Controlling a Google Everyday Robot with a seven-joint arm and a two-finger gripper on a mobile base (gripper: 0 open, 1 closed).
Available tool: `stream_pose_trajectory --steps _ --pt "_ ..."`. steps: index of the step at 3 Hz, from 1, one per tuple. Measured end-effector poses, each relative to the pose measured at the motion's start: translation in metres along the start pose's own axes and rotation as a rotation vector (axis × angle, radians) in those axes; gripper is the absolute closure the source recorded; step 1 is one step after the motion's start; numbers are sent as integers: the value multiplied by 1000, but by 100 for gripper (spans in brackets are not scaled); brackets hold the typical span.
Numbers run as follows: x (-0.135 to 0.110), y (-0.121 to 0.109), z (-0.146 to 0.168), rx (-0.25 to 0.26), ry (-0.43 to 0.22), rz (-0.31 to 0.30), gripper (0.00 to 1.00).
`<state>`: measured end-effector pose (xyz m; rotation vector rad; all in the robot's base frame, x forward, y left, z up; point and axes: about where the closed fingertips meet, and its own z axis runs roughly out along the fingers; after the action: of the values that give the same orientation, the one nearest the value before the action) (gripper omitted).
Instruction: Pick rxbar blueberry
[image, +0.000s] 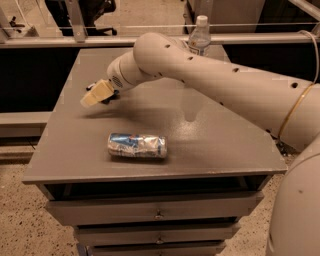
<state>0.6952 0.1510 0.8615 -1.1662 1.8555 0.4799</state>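
Observation:
My gripper (95, 96) is low over the far left part of the grey table (210, 150), at the end of the cream arm that reaches in from the right. It covers the spot where the rxbar blueberry lies. Only dark parts of the rxbar blueberry (110, 96) show on both sides of the gripper, and the middle is hidden. I cannot tell whether the gripper touches it.
A crushed silver-and-blue can (137, 145) lies on its side near the table's front edge. A clear plastic water bottle (199, 38) stands at the back, partly behind the arm. Drawers (158, 208) sit under the tabletop.

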Motion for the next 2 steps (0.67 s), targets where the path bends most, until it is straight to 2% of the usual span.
stream_pose_trajectory --steps 1,2 --pt "3 -2 11 8 4 7 0" --pt "7 -3 19 11 11 15 18"
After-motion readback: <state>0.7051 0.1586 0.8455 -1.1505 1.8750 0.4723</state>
